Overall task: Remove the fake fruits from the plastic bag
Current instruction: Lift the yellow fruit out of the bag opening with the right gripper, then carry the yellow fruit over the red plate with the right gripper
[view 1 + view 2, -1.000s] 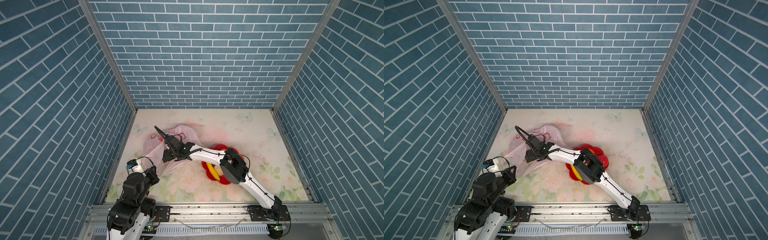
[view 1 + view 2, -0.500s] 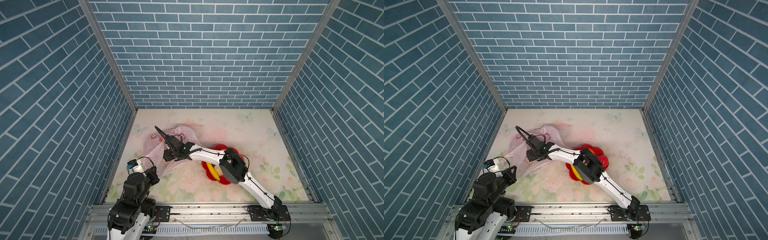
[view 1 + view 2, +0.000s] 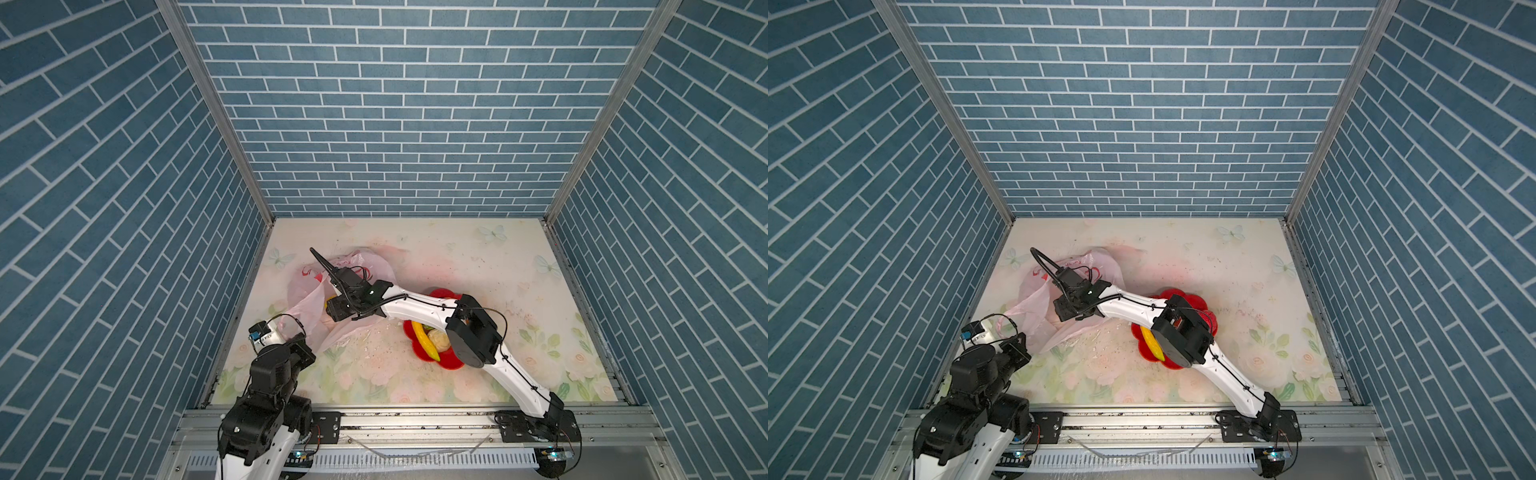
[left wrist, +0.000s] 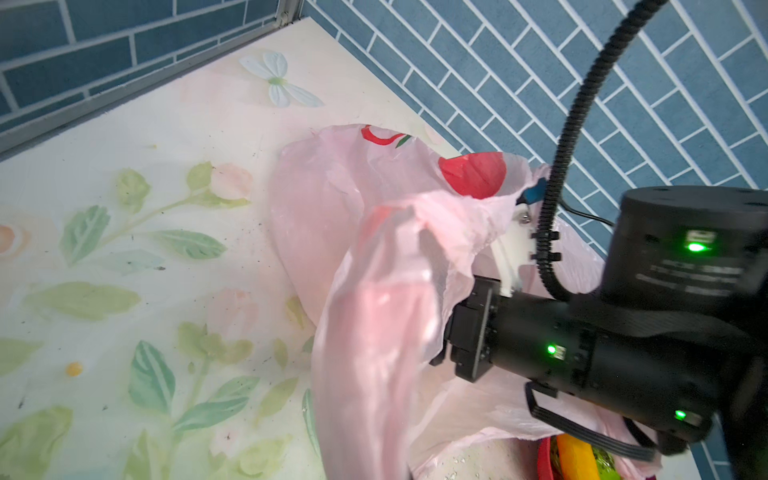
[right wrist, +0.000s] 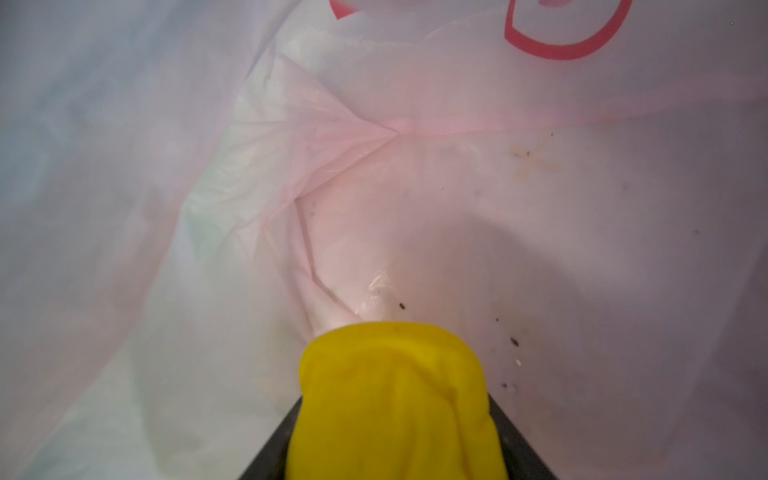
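The pale-pink plastic bag (image 3: 365, 266) (image 3: 1104, 266) lies at the left of the table, its mouth pulled up and open. My left gripper (image 3: 301, 343) is shut on a stretched edge of the bag (image 4: 365, 332); its jaws lie below the left wrist view. My right gripper (image 5: 395, 415) reaches inside the bag and is shut on a yellow fake fruit (image 5: 395, 390), with dark fingers (image 5: 282, 436) on either side. In both top views the bag hides these jaws; only the black wrist (image 3: 353, 297) shows. A banana (image 3: 424, 340) and a cream bumpy fruit (image 3: 439, 338) lie in the red bowl.
The red flower-shaped bowl (image 3: 436, 296) (image 3: 1158, 360) stands right of the bag, partly under my right arm's elbow (image 3: 473, 336). Blue brick walls close in the floral table (image 3: 478, 266) on three sides. The right arm's black cable (image 4: 569, 124) arcs over the bag.
The right gripper's jaws have come in around the yellow fruit inside the bag. Both arms and the bag have hardly moved.
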Robot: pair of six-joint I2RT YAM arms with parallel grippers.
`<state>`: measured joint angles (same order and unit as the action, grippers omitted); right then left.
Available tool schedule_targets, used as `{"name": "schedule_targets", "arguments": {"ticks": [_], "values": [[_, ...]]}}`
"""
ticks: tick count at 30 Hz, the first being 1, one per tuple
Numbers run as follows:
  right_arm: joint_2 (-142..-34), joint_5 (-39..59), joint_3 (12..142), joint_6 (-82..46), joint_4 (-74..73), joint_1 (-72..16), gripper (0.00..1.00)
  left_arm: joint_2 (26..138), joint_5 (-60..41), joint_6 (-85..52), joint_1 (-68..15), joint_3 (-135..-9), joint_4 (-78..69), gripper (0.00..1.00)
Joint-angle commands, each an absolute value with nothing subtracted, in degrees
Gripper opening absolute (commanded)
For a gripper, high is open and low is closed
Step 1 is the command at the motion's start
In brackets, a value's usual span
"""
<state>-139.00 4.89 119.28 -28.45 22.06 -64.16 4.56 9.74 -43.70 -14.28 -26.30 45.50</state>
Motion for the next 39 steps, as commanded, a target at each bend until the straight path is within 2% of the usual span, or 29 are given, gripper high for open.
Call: {"name": "schedule_targets", "arguments": {"ticks": [1, 22, 28, 39], "values": [[-133.09, 6.76, 116.44, -26.16, 24.34, -64.05, 0.48, 5.30, 12.19, -42.51, -14.50, -25.16, 44.30, 0.05], [-118.36, 16.43, 108.25, -19.87, 39.54, -64.20, 0.41, 17.03, 14.21, -39.88, -14.50, -27.95, 28.40, 0.05], [-111.43, 12.90, 102.94, -19.50, 42.29, -64.17, 0.41, 19.82, 15.15, -38.63, -14.50, -28.40, 25.33, 0.05], [-98.98, -0.96, 94.45, -20.07, 43.95, -61.44, 0.41, 25.18, 19.16, -34.88, -14.41, -31.74, 22.48, 0.07]]}}
